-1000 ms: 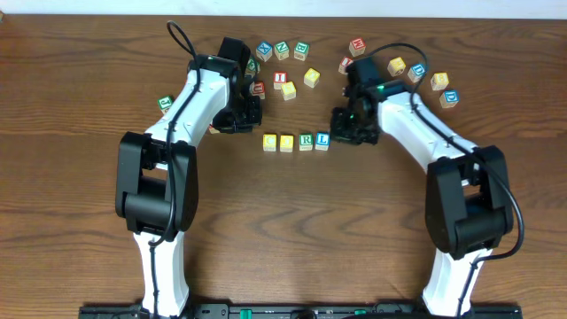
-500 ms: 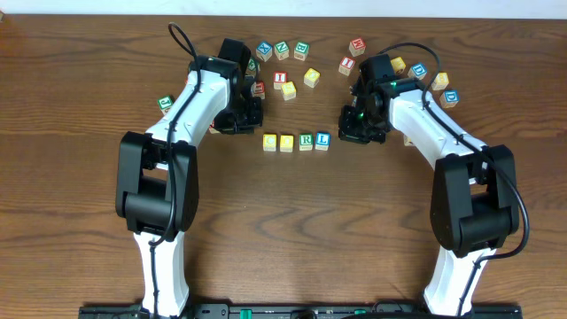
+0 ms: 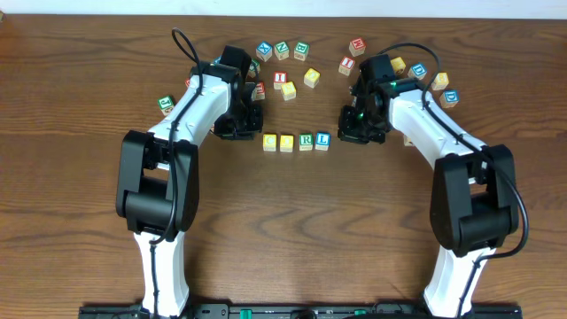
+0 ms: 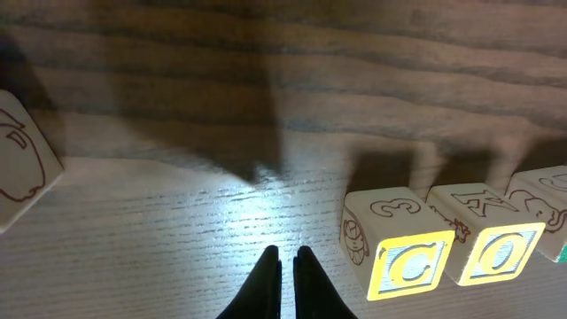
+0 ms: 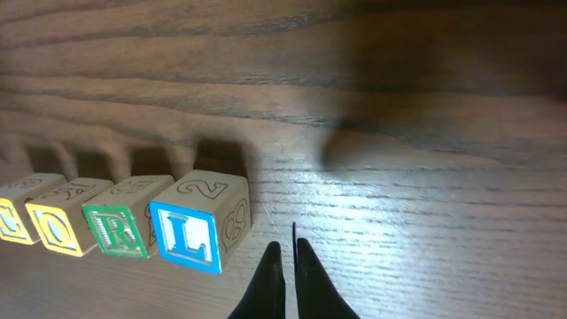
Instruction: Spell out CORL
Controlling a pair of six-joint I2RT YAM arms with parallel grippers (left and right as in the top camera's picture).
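Note:
Four cubes stand in a row mid-table: yellow C [image 3: 269,141], yellow O [image 3: 286,142], green R [image 3: 305,141], blue L [image 3: 322,140]. My left gripper [image 3: 245,131] is shut and empty, just left of the C cube [image 4: 409,263], with the O cube [image 4: 500,252] beyond it. My right gripper [image 3: 349,133] is shut and empty, just right of the L cube [image 5: 188,235]; R [image 5: 117,229], O [image 5: 58,229] and C [image 5: 11,221] show further left. In the wrist views the left fingertips [image 4: 285,255] and the right fingertips [image 5: 285,247] hover over bare wood.
Several loose letter cubes lie scattered behind the row, such as a red I cube [image 3: 280,80], a yellow one [image 3: 312,77] and a green one [image 3: 165,104] at the far left. Another cube [image 4: 19,164] sits left of the left gripper.
The right gripper shifted slightly right from the L cube. The left gripper shifted slightly toward the C cube. The four cubes stayed put.

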